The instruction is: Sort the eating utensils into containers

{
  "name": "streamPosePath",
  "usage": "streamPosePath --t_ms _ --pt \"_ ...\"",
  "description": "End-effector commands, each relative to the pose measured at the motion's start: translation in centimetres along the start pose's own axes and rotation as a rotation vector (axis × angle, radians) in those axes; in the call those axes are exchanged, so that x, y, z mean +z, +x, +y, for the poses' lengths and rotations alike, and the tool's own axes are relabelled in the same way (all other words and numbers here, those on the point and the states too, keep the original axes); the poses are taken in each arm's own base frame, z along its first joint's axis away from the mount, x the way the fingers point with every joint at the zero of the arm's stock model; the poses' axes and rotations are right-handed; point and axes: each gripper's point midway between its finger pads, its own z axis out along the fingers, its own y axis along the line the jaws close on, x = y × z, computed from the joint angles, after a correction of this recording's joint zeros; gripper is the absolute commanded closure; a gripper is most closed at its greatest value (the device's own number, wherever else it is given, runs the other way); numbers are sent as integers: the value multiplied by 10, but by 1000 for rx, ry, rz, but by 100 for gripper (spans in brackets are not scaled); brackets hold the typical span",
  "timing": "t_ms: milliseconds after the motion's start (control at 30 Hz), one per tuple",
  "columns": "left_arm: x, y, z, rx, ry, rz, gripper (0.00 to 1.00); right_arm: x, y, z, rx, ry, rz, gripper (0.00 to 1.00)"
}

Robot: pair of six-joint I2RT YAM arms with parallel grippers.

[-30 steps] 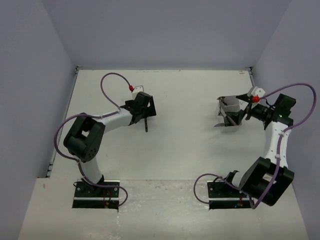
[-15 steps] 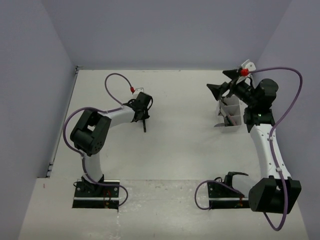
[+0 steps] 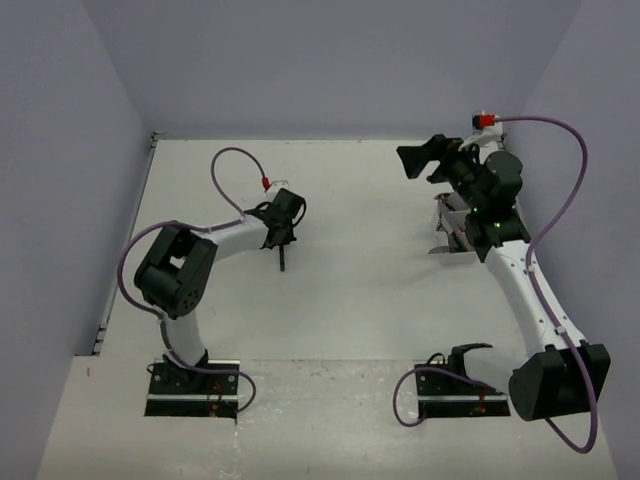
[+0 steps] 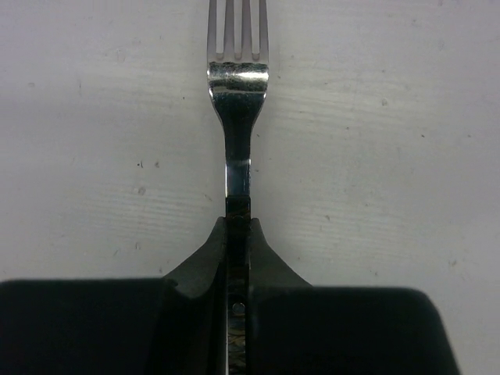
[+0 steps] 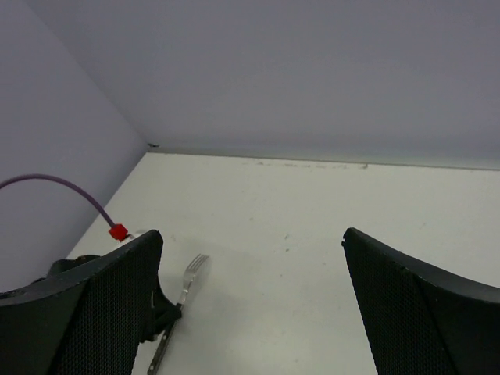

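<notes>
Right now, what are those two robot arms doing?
They are sorting cutlery. The left end effector is shut on a fork, gripping its handle over the table, with the tines pointing away from the wrist camera. The right end effector is open and holds nothing. It hangs in the air near the containers on the right side, which its arm partly hides.

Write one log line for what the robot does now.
left gripper: shut on fork | right gripper: open, empty | containers: partly under right arm
</notes>
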Motion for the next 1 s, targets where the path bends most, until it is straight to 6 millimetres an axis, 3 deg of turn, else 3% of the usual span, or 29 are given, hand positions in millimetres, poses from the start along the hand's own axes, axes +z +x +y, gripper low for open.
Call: streamPosePath --t_ms 0,67,100,133,167,233,267,333,500,667,733,833,967 --pt "-56 -53 -19 -25 181 -174 100 -14 34 -2 18 75 83 1" --pt "-78 -58 -33 -16 305 -203 100 -21 41 3 39 64 96 1" --pt "-93 -70 -42 -19 372 -260 100 -24 49 7 45 43 119 1" --pt "-120 -82 -47 -4 443 -327 100 -27 53 10 53 28 135 1" --pt "-129 -74 -53 14 512 -336 100 -31 61 15 66 18 160 1" --pt "-168 -89 -62 24 643 -449 100 -36 69 31 105 -45 181 1" --pt "-175 -85 -63 28 677 -454 100 -39 67 47 109 -106 162 1" --pt "-202 -96 -64 22 744 -527 100 -49 87 74 127 -223 201 1" --pt "-261 -102 -76 82 953 -653 100 -58 109 110 124 -337 263 1" --pt "-285 -112 -75 40 1000 -703 100 -65 118 151 86 -449 290 1" --pt "-297 -111 -79 57 1051 -716 100 -59 129 152 73 -435 320 1" --pt "-312 -112 -82 70 1097 -741 100 -46 123 150 118 -376 300 1" --pt "-314 -114 -78 33 1082 -739 100 -43 116 174 152 -455 295 2"
